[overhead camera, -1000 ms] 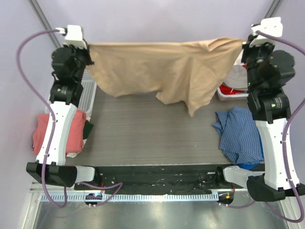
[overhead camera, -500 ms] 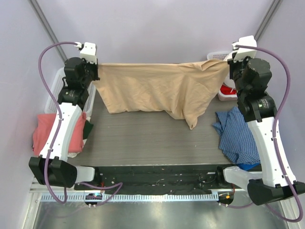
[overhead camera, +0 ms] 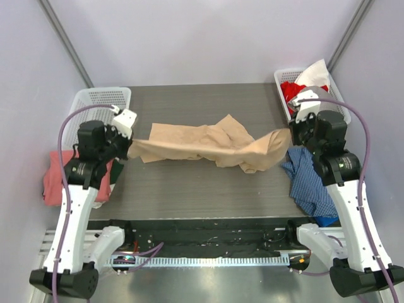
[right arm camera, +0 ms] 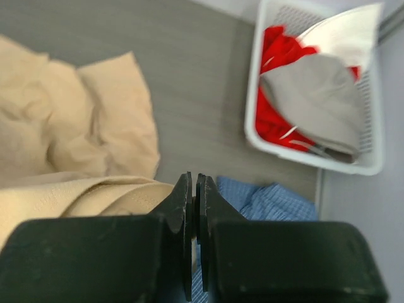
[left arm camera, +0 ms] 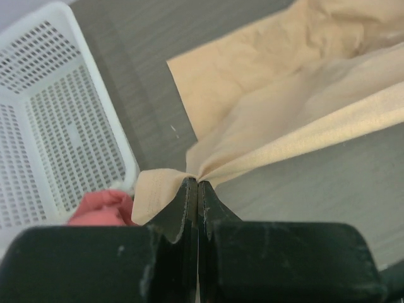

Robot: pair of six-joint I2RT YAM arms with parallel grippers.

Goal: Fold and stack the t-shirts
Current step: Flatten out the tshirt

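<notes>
Sagging between the two claws, the tan t-shirt is seen across the middle of the top view. Its crumpled middle part rests on the table and its two ends are lifted a little. The left gripper is closed tight on a bunched corner of the cloth at the left of the frame. The right gripper is closed as well, and the other end of the shirt appears to be pinched in it at the right of the frame, although the bite itself is partly hidden in the wrist view. The cloth is judged to be light, thin and fully limp: no shape is kept by it, deep wrinkles are formed where it touches the table, and any part that is not held simply hangs down. It is not fragile, but a small pinch of such smooth fabric could slip out when it is pulled. A hold at two matching corners, or along a hem, is therefore judged best, so that the shirt can be stretched and laid flat before any fold is made. The salmon-pink t-shirt is found in a heap at the left edge of the frame, partly under the left arm and near a white basket. The same soft handling is expected of it.
</notes>
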